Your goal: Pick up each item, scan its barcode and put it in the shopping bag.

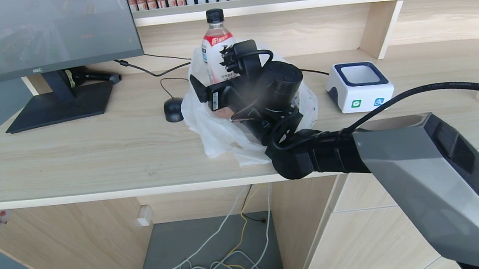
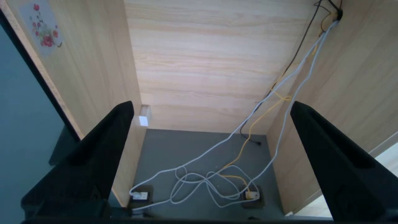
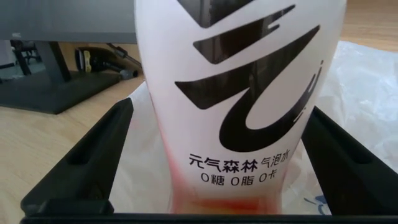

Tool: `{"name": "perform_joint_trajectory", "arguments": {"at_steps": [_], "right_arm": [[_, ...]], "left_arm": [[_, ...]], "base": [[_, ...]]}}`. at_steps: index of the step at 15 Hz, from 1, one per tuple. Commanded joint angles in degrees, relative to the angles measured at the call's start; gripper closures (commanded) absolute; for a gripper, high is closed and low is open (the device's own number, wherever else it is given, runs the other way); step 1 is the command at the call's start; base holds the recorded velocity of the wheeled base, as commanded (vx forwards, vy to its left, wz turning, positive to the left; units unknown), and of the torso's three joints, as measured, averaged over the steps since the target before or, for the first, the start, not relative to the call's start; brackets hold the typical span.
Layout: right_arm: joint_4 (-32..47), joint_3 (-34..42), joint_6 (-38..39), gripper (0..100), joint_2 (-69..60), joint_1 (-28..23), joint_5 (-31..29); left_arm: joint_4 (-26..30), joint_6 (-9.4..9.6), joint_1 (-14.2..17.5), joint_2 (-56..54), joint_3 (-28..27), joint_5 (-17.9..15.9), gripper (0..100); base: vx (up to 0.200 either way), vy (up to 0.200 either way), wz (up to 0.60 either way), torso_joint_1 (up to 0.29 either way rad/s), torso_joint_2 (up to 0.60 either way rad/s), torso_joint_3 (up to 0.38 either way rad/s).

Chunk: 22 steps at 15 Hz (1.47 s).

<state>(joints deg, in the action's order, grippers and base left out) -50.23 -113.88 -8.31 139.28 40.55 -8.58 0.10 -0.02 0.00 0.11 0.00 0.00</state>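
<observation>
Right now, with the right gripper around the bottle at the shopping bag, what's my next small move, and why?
Probably back the right gripper away from the bottle. The bottle stands upright with the shopping bag around its base, and the gripper is open on either side of it, so it looks delivered. Whether it was scanned, I cannot tell.
</observation>
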Motion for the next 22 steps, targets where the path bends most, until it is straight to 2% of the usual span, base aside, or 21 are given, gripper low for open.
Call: {"name": "perform_joint_trajectory", "arguments": {"at_steps": [1, 4, 6, 8, 11, 16, 18, 20, 22], "right_arm": [[-1.1, 0.9, 0.1, 0, -1.8, 1.6, 0.0], [-5.4, 8.5, -0.3, 0, -5.9, 3.8, -0.6], [-7.9, 18.2, 0.2, 0, -10.8, 4.8, -4.3], [-10.9, 24.7, 0.6, 0, -13.6, 4.4, -4.1], [-13.8, 29.3, 2.7, 0, -14.0, 1.1, -4.1], [-17.1, 35.4, 3.0, 0, -16.3, 0.9, -4.0], [-24.1, 43.6, 3.2, 0, -17.5, 0.9, -4.0], [-35.6, 55.6, 3.2, 0, -17.8, 0.9, -3.9], [-39.8, 64.4, 3.8, 0, -18.8, 0.9, -3.9]], "left_arm": [[0.0, 0.02, 0.0, 0.0, 0.0, 0.0, 0], [0.0, -0.06, 0.0, 0.0, 0.0, 0.0, 0], [0.0, 0.02, 0.0, 0.0, 0.0, 0.0, 0], [0.0, 0.02, 0.0, 0.0, 0.0, 0.0, 0], [0.0, -0.06, -0.1, 0.0, 0.0, 0.0, 0], [0.0, 0.02, 0.0, 0.0, 0.0, 0.0, 0], [0.0, 0.02, 0.0, 0.0, 0.0, 0.0, 0], [0.0, -0.06, 0.0, 0.0, 0.0, 0.0, 0], [0.0, 0.02, 0.0, 0.0, 0.0, 0.0, 0]], "base": [[0.0, 0.0, 0.0, 0.0, 0.0, 0.0], [0.0, 0.0, 0.0, 0.0, 0.0, 0.0], [0.0, 0.0, 0.0, 0.0, 0.0, 0.0], [0.0, 0.0, 0.0, 0.0, 0.0, 0.0], [0.0, 0.0, 0.0, 0.0, 0.0, 0.0], [0.0, 0.0, 0.0, 0.0, 0.0, 0.0], [0.0, 0.0, 0.0, 0.0, 0.0, 0.0], [0.0, 0.0, 0.0, 0.0, 0.0, 0.0], [0.0, 0.0, 0.0, 0.0, 0.0, 0.0]]}}
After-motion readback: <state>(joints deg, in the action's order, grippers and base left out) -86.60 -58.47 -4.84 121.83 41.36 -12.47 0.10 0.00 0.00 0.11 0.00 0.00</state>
